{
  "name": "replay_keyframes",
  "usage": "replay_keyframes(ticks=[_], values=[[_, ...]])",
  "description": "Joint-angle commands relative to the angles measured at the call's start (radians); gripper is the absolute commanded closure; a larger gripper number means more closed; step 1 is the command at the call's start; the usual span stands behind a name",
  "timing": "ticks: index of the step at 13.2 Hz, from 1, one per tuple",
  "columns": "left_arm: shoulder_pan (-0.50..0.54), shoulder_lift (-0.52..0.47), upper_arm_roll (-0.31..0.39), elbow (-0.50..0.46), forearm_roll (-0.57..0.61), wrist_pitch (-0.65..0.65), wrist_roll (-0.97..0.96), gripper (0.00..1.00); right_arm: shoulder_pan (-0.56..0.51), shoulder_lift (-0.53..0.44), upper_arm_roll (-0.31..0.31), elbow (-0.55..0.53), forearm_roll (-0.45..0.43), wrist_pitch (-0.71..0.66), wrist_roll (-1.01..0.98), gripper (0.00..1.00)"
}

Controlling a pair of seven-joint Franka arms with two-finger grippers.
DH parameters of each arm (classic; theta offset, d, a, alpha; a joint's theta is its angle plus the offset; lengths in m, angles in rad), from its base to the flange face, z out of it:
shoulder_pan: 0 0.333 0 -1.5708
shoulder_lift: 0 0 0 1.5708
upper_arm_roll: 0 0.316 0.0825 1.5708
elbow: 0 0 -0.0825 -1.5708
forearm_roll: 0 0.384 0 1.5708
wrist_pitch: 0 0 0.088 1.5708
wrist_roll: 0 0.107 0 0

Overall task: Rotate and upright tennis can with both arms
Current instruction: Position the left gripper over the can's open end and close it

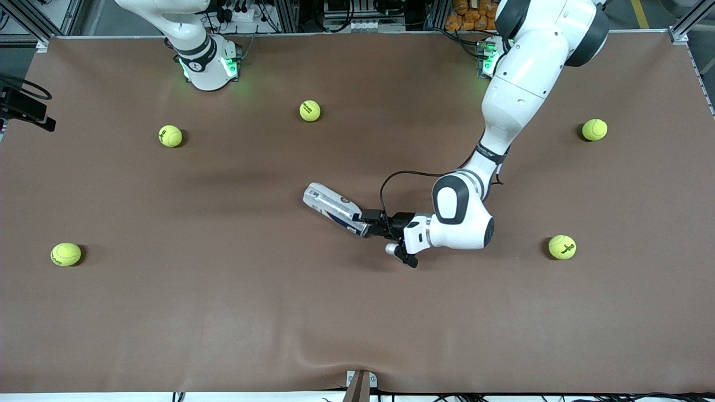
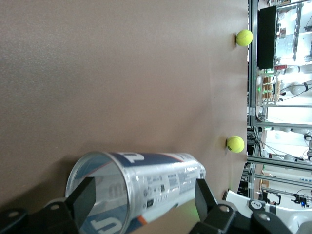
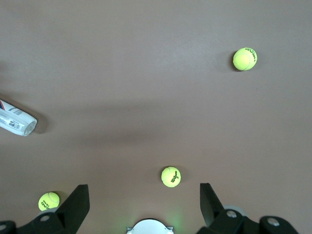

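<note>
The brown table spreads wide under me, and the tennis can lies on its side near the middle of it, its open silvery rim turned toward my left arm's end of the table. My left arm reaches down low beside that rim, while my right arm waits folded up at its base, its right end effector spread apart and empty above bare table. My left end effector straddles the rim end of the tennis can, one finger on each flank; whether the pads already press the clear wall I cannot tell. I judge the risk to lie in that thin, slick, round wall: squeezing so close to the open mouth could buckle it or let it squirt out and roll away. Five tennis balls lie scattered well apart from the tennis can.
</note>
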Motion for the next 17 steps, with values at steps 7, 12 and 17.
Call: replay_keyframes(ticks=[7,12,17], values=[[0.038,-0.001,0.003,0.013,-0.038,0.003,0.038,0.92,0.010,-0.002,0.002,-0.013,0.013,0.004,-0.006,0.00],[0.023,-0.003,0.003,0.014,-0.040,-0.009,0.029,0.84,0.013,-0.001,0.002,-0.013,0.014,0.004,-0.006,0.00],[0.023,0.003,0.005,0.013,-0.032,-0.008,0.035,0.45,0.019,-0.001,0.002,-0.015,0.013,0.004,-0.006,0.00]])
